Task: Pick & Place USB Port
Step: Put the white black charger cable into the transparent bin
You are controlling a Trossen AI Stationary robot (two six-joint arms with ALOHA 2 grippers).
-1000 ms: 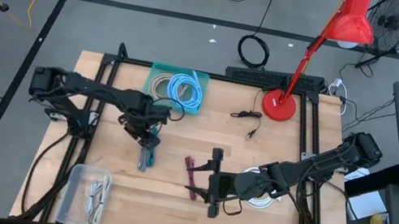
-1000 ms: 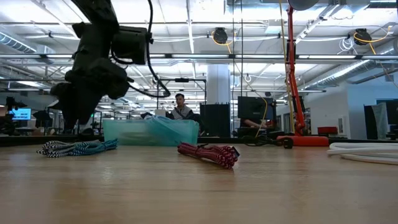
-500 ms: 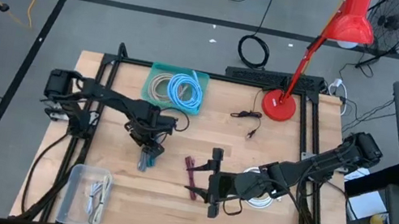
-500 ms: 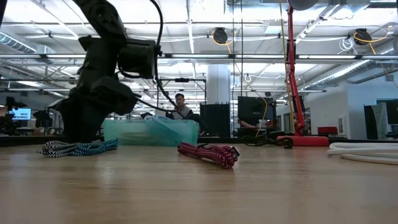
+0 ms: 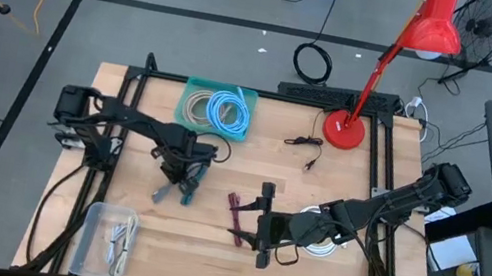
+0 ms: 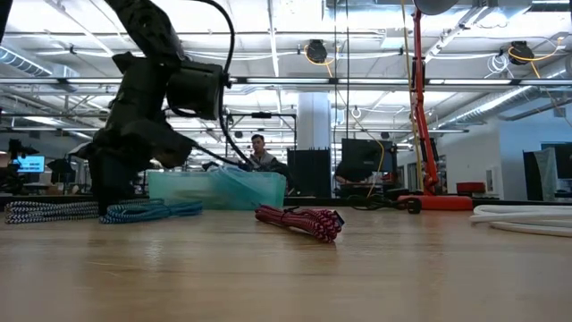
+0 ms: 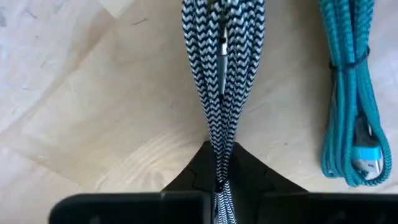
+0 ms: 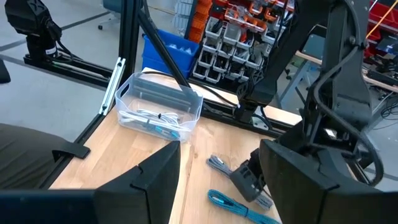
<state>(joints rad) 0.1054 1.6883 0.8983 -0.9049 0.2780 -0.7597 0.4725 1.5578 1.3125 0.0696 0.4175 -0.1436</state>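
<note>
Two arms share the table in the high view, and only one is at work. The left gripper (image 5: 180,179) is down on the wood with its fingers pinched on a black-and-white braided cable (image 5: 163,190), which trails away from the fingertips toward the clear plastic bin (image 5: 97,234). A teal cable (image 5: 188,189) lies just beside the gripper on its other side, apart from the fingers. Behind the left arm sits a teal tray (image 5: 247,103) of coiled cables, probably the stock pile; the bin near the table's front edge already holds cables, so it is likely the drop point. The right gripper (image 5: 262,225) waits well away from the left one, with a red cable bundle (image 5: 235,218) just beside it.

From table height, the left gripper (image 6: 112,192) stands low on the surface. The black-and-white cable (image 6: 49,211) stretches flat to one side of it and the teal cable (image 6: 152,210) to the other, both resting on the wood, so nothing is lifted yet.

Past the left wrist, the black-and-white cable (image 7: 222,74) runs straight out from between the closed fingers (image 7: 193,177), gripped near the bundle's middle so the ends can hang or drag free. The teal cable (image 7: 351,99) lies alongside, untouched.

Over the right wrist, the right gripper's fingers (image 8: 158,171) stand apart around nothing, aimed across at the bin (image 8: 160,109) and the left arm's working spot.
</note>
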